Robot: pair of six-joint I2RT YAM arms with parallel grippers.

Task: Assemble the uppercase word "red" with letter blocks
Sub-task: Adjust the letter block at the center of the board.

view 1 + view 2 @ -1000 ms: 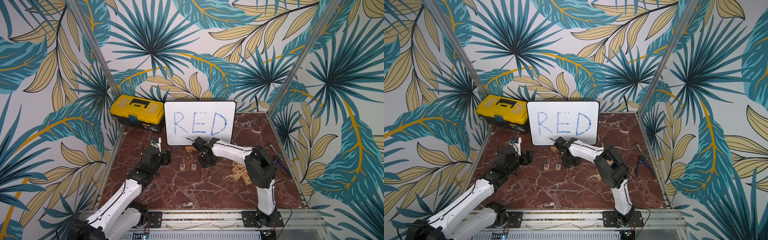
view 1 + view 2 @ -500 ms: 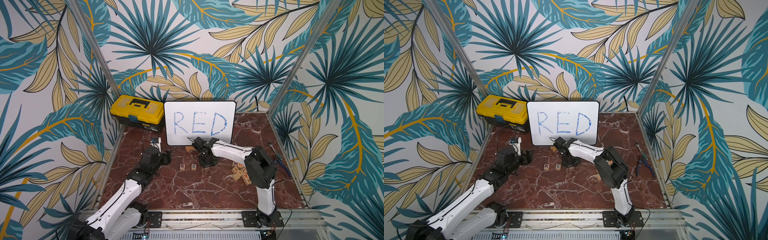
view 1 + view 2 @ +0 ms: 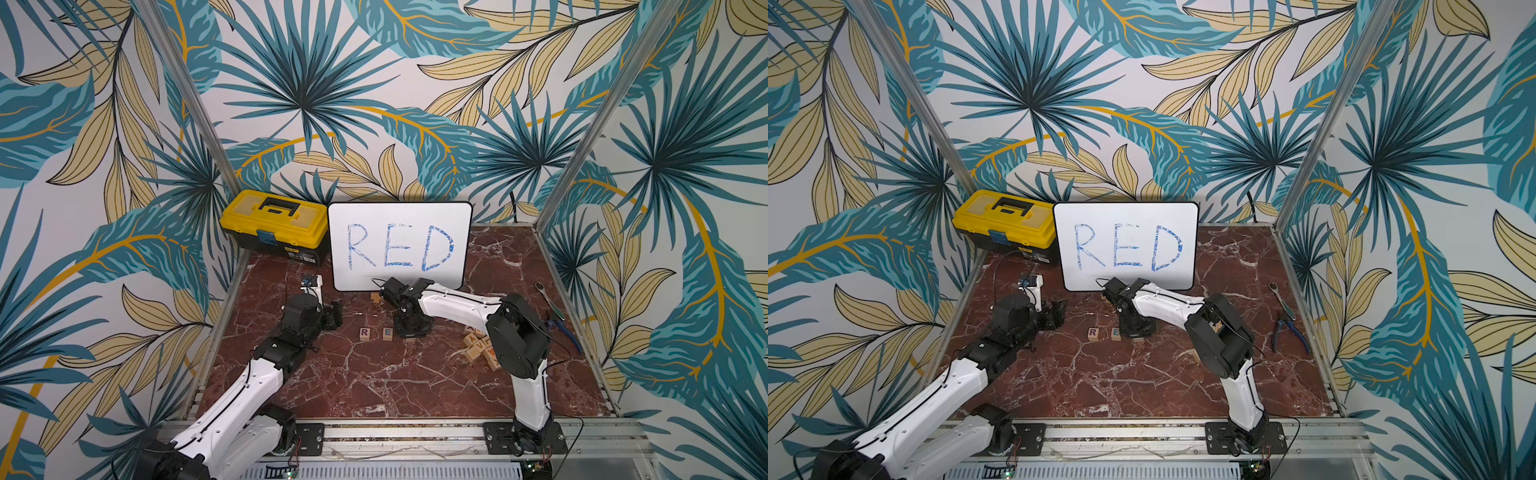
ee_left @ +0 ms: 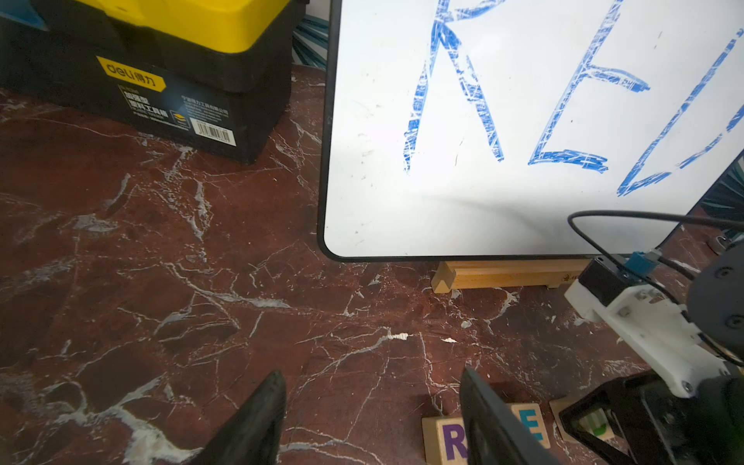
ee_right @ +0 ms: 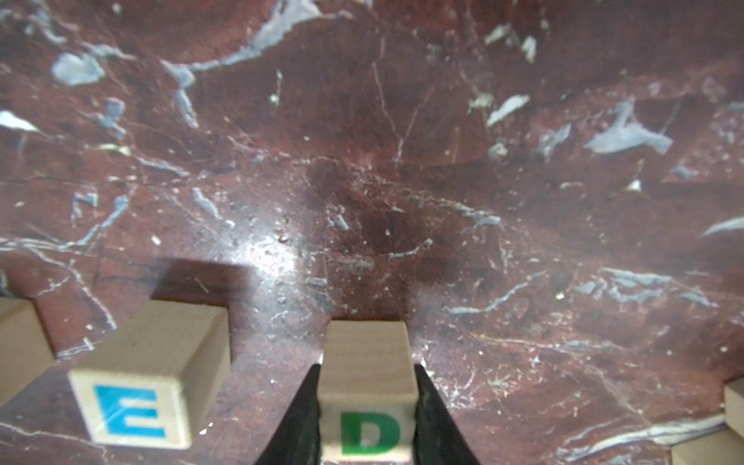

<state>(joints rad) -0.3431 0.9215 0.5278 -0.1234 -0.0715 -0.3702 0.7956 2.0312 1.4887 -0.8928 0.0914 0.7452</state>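
Note:
Two pale wooden letter blocks stand side by side on the marble, in front of the board: R and, to its right, E. The wrist views show R and E close up. My right gripper is shut on the green D block, which rests low on the marble just right of E with a small gap. In both top views the right gripper hides most of D. My left gripper hovers open and empty left of R, seen from above as the left gripper.
A white board with blue RED leans on a wooden stand at the back. Left of it sits a yellow toolbox. Several other letter cubes lie by the right arm's elbow. Pliers and a ratchet lie at the right edge.

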